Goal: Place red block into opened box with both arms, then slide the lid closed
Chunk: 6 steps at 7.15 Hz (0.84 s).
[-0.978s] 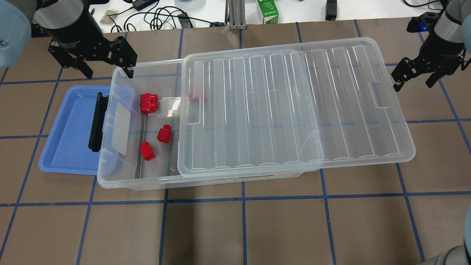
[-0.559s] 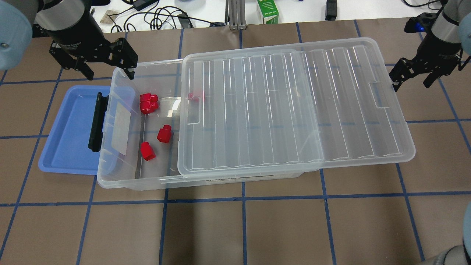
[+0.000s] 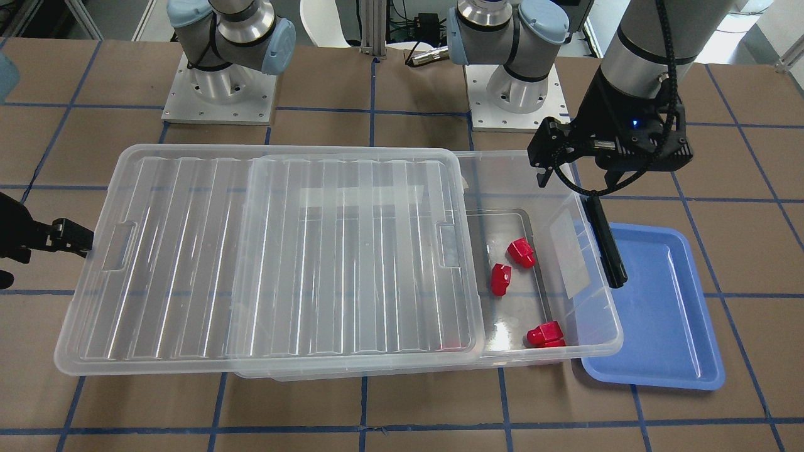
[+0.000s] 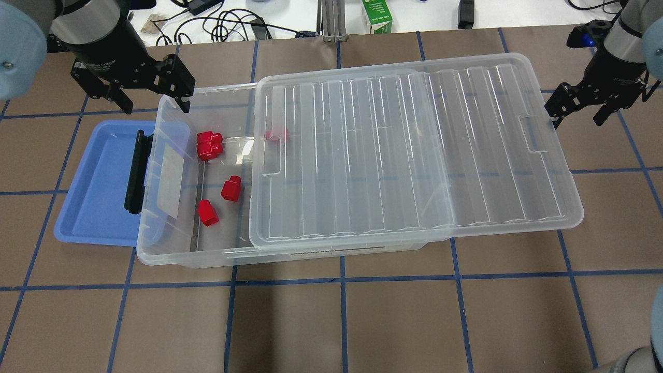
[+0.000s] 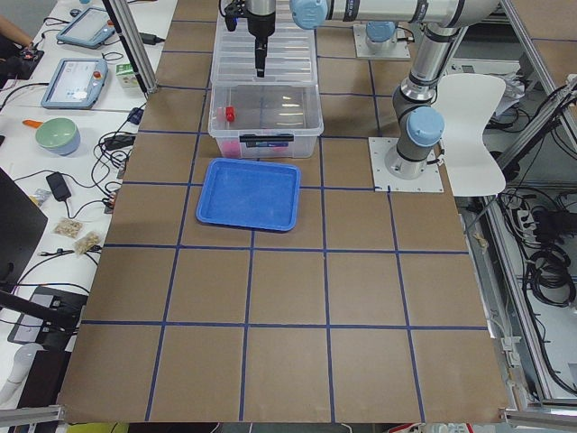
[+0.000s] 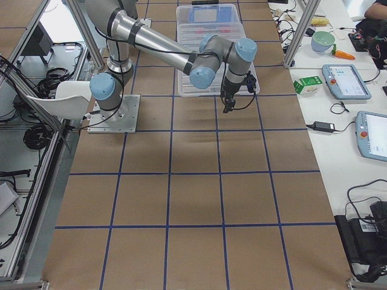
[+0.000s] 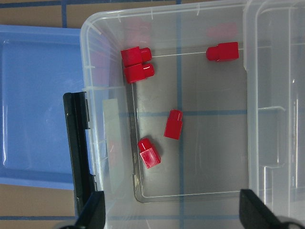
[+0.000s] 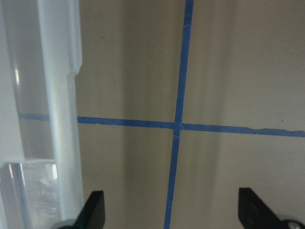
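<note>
Several red blocks (image 4: 231, 188) (image 7: 173, 124) lie on the floor of the clear box (image 4: 181, 257), in its uncovered left end. One of them (image 4: 276, 135) sits under the lid's edge. The ribbed clear lid (image 4: 414, 150) rests on the box, slid off to the right and overhanging that end. My left gripper (image 4: 154, 103) (image 7: 174, 214) hovers open above the box's far left corner, holding nothing. Open and empty too, my right gripper (image 4: 576, 116) (image 8: 174, 214) hangs just beyond the lid's right short end (image 8: 57, 95), over bare table.
A blue tray (image 4: 98, 181) lies next to the box's left end, beside the black clip (image 4: 135, 173). Cables, a green carton (image 4: 377, 15) and other items sit on the white bench beyond the table's far edge.
My right gripper has drifted slightly toward the lid's right end. The left gripper, the box and the blocks have hardly moved.
</note>
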### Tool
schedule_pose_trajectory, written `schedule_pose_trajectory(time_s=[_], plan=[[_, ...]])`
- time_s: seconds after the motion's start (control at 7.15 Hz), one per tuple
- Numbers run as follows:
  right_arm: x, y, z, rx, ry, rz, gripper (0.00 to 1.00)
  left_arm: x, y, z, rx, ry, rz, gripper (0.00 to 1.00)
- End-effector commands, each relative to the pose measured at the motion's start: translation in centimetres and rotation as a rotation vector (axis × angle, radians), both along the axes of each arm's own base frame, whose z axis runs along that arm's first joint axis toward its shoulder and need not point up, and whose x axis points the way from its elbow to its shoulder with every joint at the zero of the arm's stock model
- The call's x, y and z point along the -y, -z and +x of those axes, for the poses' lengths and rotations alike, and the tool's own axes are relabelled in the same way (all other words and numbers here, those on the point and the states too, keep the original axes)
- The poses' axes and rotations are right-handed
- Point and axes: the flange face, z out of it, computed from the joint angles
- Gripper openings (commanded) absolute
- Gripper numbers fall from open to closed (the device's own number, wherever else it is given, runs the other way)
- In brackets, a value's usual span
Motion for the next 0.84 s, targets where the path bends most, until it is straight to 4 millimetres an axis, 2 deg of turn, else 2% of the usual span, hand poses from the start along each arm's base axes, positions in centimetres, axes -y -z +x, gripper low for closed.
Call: schedule_pose_trajectory(time_s=[0.0, 0.14, 0.7], plan=[[-0.2, 0.6, 2.0, -0.006, 0.042, 0.011, 1.00, 0.1, 0.1, 0.0, -0.002, -0.001, 0.002, 1.00], [-0.1, 0.6, 3.7, -0.009, 0.027, 0.008, 1.00, 0.1, 0.2, 0.0, -0.002, -0.001, 0.004, 1.00], [0.1, 0.4, 7.2, -0.024, 0.092, 0.005, 1.00, 0.1, 0.4, -0.1, -0.002, 0.000, 0.007, 1.00]])
